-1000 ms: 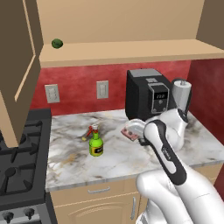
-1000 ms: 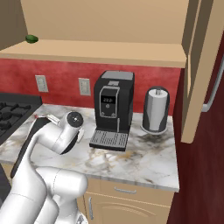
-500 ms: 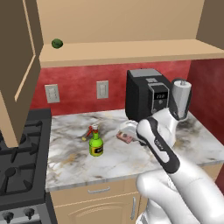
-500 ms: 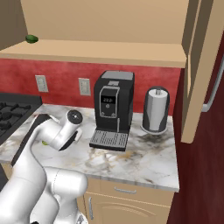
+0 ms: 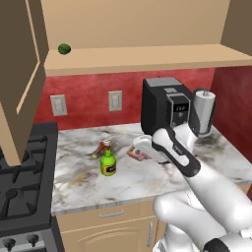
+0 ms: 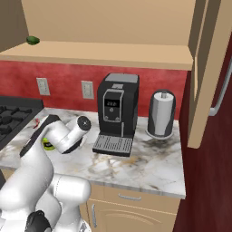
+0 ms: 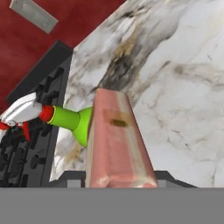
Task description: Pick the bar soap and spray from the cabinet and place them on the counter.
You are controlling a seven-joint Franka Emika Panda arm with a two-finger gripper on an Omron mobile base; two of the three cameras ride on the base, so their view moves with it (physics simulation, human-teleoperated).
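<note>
One white arm bent low over veined marble counter (image 5: 147,182), frame centre; gripper (image 5: 139,147) clamped on pinkish-tan bar soap (image 7: 116,144); green spray bottle (image 5: 108,162) upright beside.

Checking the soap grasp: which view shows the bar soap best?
Hand view: the bar soap is close up, its pinkish faces clear, rising between the gripper fingers. In the left base view the bar soap is small, partly behind the hand, just above the counter. In the right base view I cannot make it out.
</note>
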